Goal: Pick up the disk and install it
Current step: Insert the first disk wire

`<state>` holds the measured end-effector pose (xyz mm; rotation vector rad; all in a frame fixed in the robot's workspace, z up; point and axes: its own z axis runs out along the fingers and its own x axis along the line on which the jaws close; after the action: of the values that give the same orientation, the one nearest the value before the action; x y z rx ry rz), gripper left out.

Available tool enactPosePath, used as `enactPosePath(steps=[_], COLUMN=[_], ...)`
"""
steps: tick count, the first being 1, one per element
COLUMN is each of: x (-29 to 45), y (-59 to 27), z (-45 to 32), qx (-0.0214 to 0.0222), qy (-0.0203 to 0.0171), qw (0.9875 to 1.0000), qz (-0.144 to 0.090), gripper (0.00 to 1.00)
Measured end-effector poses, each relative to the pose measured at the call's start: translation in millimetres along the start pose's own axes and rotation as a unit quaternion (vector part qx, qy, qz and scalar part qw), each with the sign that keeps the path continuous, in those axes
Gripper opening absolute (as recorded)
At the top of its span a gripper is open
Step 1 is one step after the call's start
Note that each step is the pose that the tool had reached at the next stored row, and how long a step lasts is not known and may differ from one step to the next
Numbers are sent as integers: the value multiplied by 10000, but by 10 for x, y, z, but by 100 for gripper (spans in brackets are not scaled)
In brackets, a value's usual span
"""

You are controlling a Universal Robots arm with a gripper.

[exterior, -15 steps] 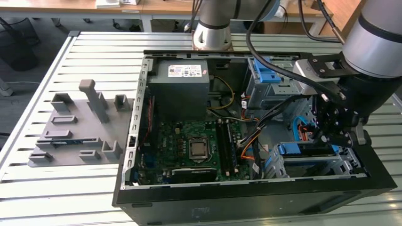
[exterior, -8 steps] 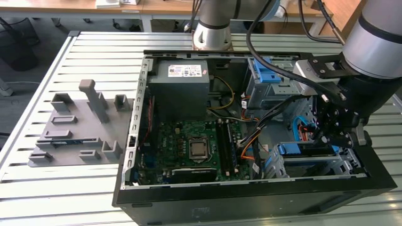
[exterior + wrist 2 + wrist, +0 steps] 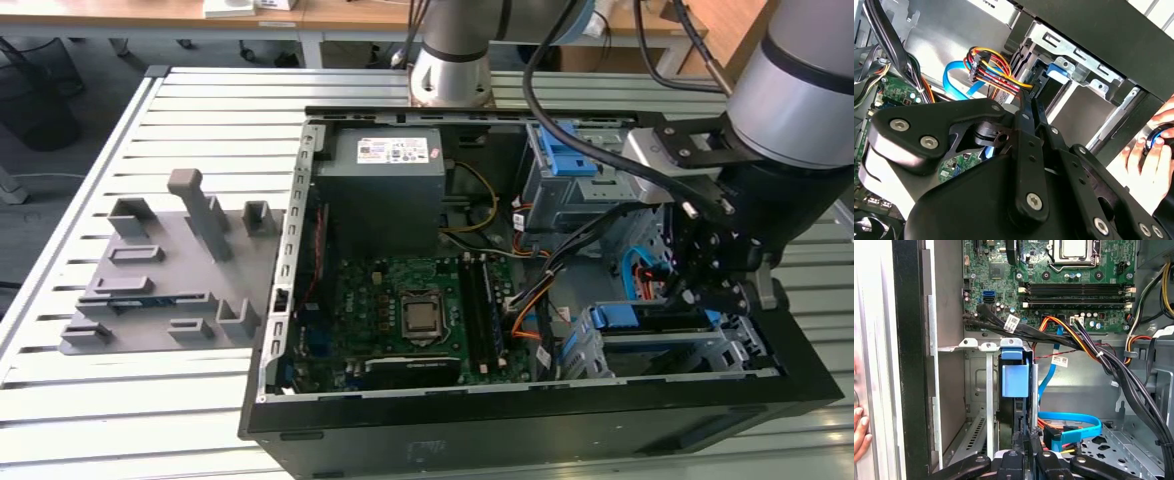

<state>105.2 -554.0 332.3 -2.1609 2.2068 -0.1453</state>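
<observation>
The disk stands on edge in a slot of the metal drive cage (image 3: 694,350) at the case's near corner on the exterior view's right. Its blue end handle (image 3: 1015,380) faces my wrist, and the handle (image 3: 1059,70) also shows past the fingers in the second wrist view and from outside (image 3: 647,318). My gripper (image 3: 1027,447) sits right behind that handle with its black fingers (image 3: 1026,107) nearly closed and most likely something thin held between them. In the exterior view the gripper (image 3: 701,295) hangs inside the case just above the cage.
Bundled power and blue data cables (image 3: 1069,427) run beside the cage. The motherboard (image 3: 414,310) and a grey power supply box (image 3: 387,175) fill the case's left part. A person's hands hold a black object beside the case. A grey fixture (image 3: 160,270) lies on the table.
</observation>
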Motion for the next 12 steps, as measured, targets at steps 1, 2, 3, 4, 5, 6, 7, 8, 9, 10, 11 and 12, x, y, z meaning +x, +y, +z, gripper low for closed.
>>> enactPosePath(steps=[1,2,3,4,5,6,7,8,9,10,11,12], x=[0,0,0,1,1,1,1,1,2,2,2,2], y=[0,1,1,1,1,2,2,2,2,3,3,3], z=[2,5,9,11,13,16,19,22,25,27,30,31], qx=[-1,-3,-4,-5,-6,-8,-9,-10,-12,-13,-15,-16], qy=[-1,-2,-4,-4,-5,-6,-7,-8,-8,-7,-8,-8], qw=[10000,10000,10000,10000,10000,10000,10000,10000,10000,10000,10000,10000], qz=[0,0,1,1,1,2,2,2,2,2,2,2], gripper=[16,16,16,16,16,16,16,16,16,16,16,16])
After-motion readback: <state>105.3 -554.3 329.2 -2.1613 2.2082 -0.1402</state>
